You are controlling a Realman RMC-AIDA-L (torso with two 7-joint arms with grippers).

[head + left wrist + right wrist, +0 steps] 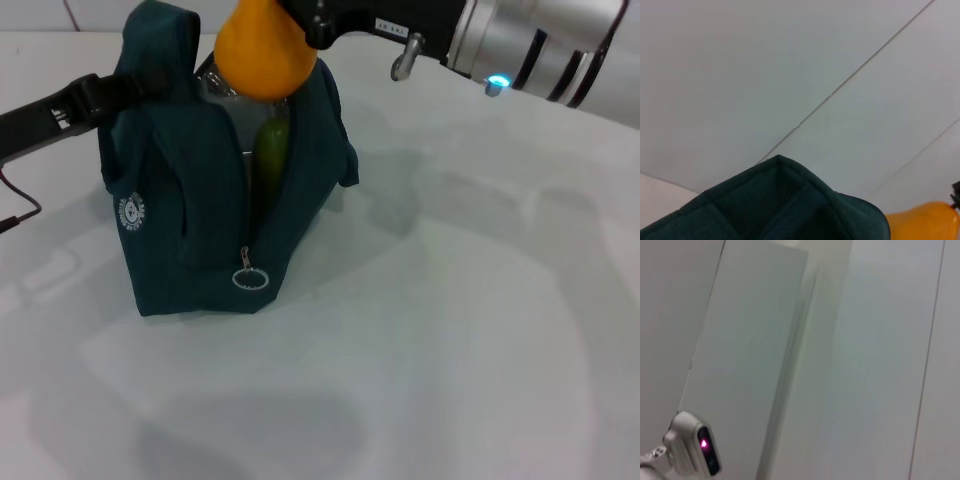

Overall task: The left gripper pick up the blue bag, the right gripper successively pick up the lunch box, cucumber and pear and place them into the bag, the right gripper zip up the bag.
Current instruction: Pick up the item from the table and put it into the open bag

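From the head view, my left pincer [125, 88] is clamped on a handle of the blue bag [190, 220] at its upper left side, so the bag stands upright on the table [460, 330] with its mouth pulled open. My right pincer [300, 25] reaches in from the upper right and grips the pear [265, 55] by its narrow top, holding it just above the opening so it can drop straight in. The cucumber [270, 150] already stands inside, showing green through the unzipped gap. Behind it something clear glints, which I judge to be the lunch box [215, 85]. The zipper pull [250, 275] hangs low at the front, so the zip is not yet done.

My left wrist view shows the bag's dark fabric edge close below, and the pear at the corner, near it. My own fingers are not visible there.

My right wrist view shows only pale wall panels and a small device with a pink light [704, 444]; neither bag nor pear appears.
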